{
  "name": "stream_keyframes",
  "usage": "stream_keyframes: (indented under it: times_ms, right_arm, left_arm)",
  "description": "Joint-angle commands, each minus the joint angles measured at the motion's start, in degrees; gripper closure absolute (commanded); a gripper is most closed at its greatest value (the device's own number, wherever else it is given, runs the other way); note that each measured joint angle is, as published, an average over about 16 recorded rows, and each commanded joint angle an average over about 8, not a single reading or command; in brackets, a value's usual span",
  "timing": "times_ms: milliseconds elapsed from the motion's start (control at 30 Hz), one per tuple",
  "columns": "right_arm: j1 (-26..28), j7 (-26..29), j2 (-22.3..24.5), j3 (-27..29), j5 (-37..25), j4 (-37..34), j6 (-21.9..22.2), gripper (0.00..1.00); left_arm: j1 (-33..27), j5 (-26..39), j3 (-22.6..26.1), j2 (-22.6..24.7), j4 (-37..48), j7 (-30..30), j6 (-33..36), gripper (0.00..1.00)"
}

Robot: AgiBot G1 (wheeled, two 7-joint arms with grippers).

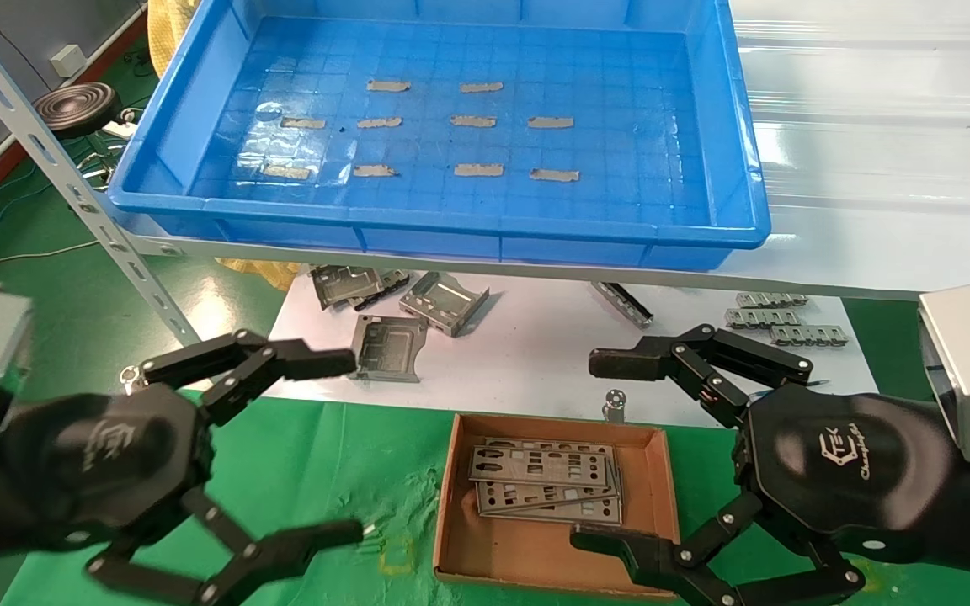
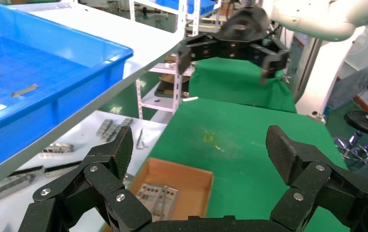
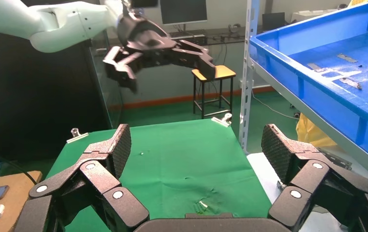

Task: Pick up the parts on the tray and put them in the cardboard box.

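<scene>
Bright, even overhead light fills the scene; white glare streaks the glossy pale shelf surface (image 1: 872,126) right of the large bright-blue plastic tray (image 1: 468,240), and wet-looking reflections sheen the tray's near-left floor; shadows beneath the tray's shelf are soft; the left black gripper (image 1: 317,446) looks slightly blurred near the frame edge.
</scene>
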Motion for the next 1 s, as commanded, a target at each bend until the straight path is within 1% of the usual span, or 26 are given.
stream_keyframes:
  times_ms: [33,267,1000]
  right_arm:
    - [0.0,0.0,0.0,0.0,0.0,0.0,0.0,0.0]
    - [0.0,0.0,0.0,0.0,0.0,0.0,0.0,0.0]
    - [0.0,0.0,0.0,0.0,0.0,0.0,0.0,0.0]
  left_arm:
    - [0.9,-0.4,-1.0,-1.2,-2.0,-1.0,0.0,0.0]
    - [2.4,-1.1,-2.7,-3.1,-5.1,-2.2,0.1,0.0]
    - [1.7,-0.8,-1.8,-2.2,-3.6,-1.7,0.1,0.0]
